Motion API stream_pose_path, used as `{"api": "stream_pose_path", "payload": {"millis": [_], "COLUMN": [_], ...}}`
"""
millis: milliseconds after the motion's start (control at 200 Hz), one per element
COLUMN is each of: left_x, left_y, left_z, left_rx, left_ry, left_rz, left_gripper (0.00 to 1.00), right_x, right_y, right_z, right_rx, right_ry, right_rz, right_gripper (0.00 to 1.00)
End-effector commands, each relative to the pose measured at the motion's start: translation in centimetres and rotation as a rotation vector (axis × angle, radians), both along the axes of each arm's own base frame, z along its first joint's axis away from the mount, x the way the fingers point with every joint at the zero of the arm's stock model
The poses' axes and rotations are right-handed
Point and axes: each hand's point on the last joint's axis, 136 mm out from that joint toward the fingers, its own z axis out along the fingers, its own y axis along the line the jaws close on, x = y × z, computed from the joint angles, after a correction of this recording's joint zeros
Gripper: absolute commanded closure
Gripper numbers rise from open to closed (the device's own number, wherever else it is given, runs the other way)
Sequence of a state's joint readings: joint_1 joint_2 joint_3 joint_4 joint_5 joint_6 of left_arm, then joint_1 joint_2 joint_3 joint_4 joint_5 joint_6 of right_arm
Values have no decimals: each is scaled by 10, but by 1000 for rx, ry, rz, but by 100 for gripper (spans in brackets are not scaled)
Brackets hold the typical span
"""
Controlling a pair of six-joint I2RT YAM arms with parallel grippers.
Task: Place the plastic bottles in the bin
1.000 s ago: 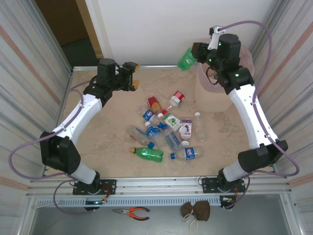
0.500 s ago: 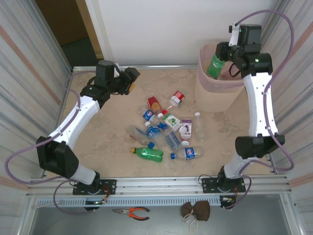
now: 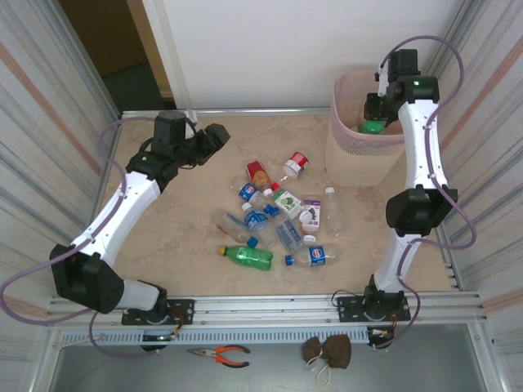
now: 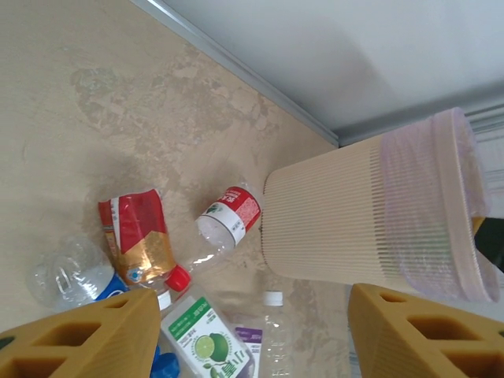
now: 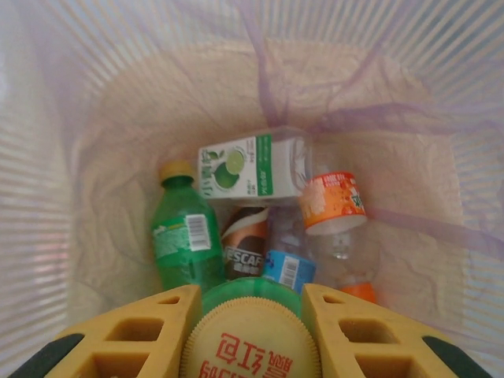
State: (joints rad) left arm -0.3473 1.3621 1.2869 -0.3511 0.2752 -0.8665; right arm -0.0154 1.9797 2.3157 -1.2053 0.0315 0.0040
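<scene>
overhead, about a dozen small plastic bottles (image 3: pixel 270 214), clear or green with blue, red and white caps, lie scattered on the table (image 3: pixel 180 237). the right gripper (image 5: pixel 250 311) clamps a green bottle (image 5: pixel 250 350) just inside the pale pink bin (image 5: pixel 71 173), which holds several more with green, orange and blue labels. the left gripper (image 4: pixel 252 323) gapes wide, empty

This is a lab enclosure (aluminium rail (image 3: pixel 270 309), corrugated walls (image 3: pixel 49 122)).
</scene>
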Motion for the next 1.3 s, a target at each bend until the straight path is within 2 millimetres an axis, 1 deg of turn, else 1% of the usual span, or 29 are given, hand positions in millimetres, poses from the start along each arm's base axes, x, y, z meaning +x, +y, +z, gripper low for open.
{"api": "stream_pose_path", "payload": {"millis": [0,140,291,341,456,551,636,721,847,1037,1192,1298], "left_x": [-9,-14,-20,-21,-27,-30,-32,-33,-34,-38,-42,-46], "left_y": [5,7,1,0,-6,-4,-4,-7,-12,-16,-13,-12], "left_z": [13,15,19,19,22,22,21,21,19,16,14,10], "left_rx": [50,63,61,57,54,62,76,78,90,111,125,141], "left_ry": [-99,-135,-181,-186,-215,-223,-220,-225,-198,-186,-177,-156], "left_rz": [-24,-44,-99,-114,-166,-164,-174,-203,-223,-238,-235,-234], "left_gripper": [35,34,33,33,30,30,30,30,32,32,32,33], "right_x": [-14,-12,-5,-3,2,5,8,10,10,5,-1,-7], "right_y": [-12,-16,-16,-15,-14,-14,-12,-11,-10,-7,-5,-4], "right_z": [-22,-48,-76,-86,-99,-100,-93,-81,-60,-29,-6,8], "right_rx": [-40,-17,24,41,72,85,94,103,111,120,125,127], "right_ry": [121,196,258,278,298,287,261,222,163,84,28,-2], "right_rz": [-1,0,7,9,12,9,6,4,1,0,2,2], "right_gripper": [73,69,66,64,59,52,45,39,37,31,31,31]}}
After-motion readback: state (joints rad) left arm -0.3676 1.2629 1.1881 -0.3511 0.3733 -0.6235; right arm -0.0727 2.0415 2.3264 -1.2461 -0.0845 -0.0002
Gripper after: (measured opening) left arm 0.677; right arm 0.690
